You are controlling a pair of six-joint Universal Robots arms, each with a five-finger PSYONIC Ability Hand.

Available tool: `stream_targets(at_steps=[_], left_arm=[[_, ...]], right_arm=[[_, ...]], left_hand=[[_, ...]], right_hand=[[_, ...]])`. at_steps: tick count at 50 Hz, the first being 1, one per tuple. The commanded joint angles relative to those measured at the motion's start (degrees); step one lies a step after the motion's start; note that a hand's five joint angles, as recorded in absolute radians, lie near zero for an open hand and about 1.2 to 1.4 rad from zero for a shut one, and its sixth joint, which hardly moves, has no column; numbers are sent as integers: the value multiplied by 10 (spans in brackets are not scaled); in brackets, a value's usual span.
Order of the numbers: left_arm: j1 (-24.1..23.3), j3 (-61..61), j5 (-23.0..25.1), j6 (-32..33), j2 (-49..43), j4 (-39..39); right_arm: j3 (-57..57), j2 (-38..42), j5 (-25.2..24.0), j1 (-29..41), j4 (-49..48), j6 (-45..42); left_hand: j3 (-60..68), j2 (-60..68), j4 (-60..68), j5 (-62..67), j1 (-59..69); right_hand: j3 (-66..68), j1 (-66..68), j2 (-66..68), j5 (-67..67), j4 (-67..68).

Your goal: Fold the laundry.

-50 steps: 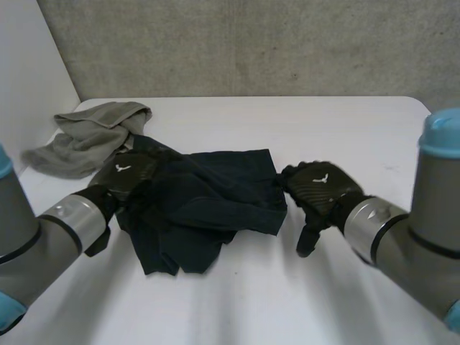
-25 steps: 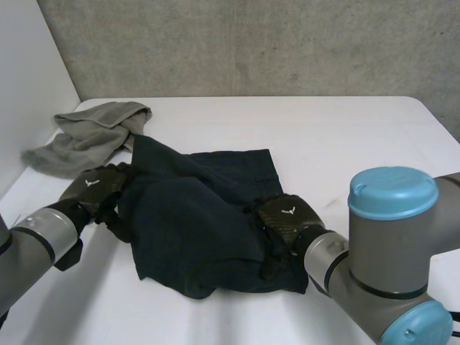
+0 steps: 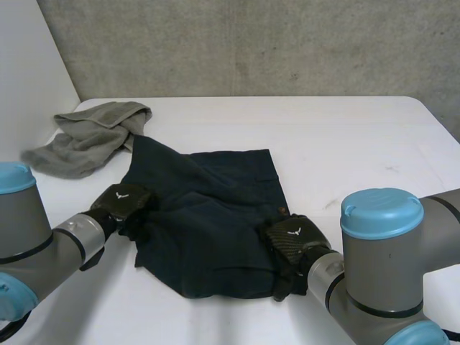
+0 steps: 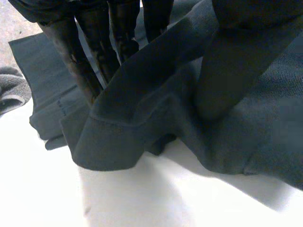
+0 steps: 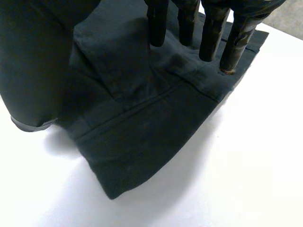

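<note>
A dark navy garment (image 3: 208, 215) lies spread in the middle of the white table (image 3: 345, 144). My left hand (image 3: 122, 200) is at its left edge. In the left wrist view the cloth's hem (image 4: 142, 118) runs between the fingers (image 4: 90, 52) and the thumb, which presses on it, so the edge is pinched. At the garment's near right corner sits my right hand (image 3: 291, 237). Its fingers (image 5: 208, 38) are straight and rest on the cloth (image 5: 142, 123), with a fold rising beside the thumb.
A crumpled grey towel (image 3: 93, 133) lies at the far left of the table, touching the garment's far left corner; the left wrist view shows the towel's edge (image 4: 9, 90). A white wall stands to the left, a grey one behind.
My left hand has moved nearer along the garment's left edge and closed on it. The right hand has slid slightly nearer. The garment now lies flatter and lower on the table.
</note>
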Motion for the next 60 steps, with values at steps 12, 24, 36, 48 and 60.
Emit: stream_targets(at_steps=[12, 24, 36, 48, 60], left_arm=[[-39, 64, -24, -17, 4, -2], [-56, 112, -28, -42, 148, -109], [-45, 276, 54, -137, 234, -280], [-57, 329, 51, -120, -37, -274], [-73, 266, -15, -107, -28, -230]], right_arm=[[13, 8, 2, -1, -80, -33], [-95, -173, -17, -54, -5, -160], [-312, -185, -34, -78, 203, -246], [-335, 25, -8, -71, 170, -212], [-294, 83, 64, -75, 112, -187]], left_hand=[[124, 120, 124, 132, 134], [255, 251, 255, 263, 265], [255, 251, 255, 263, 265], [-33, -37, -33, -25, -24], [-408, -412, -408, -399, -398]], right_hand=[[642, 651, 640, 627, 631], [677, 686, 674, 661, 666], [677, 686, 674, 661, 666], [677, 686, 674, 661, 666], [677, 686, 674, 661, 666]])
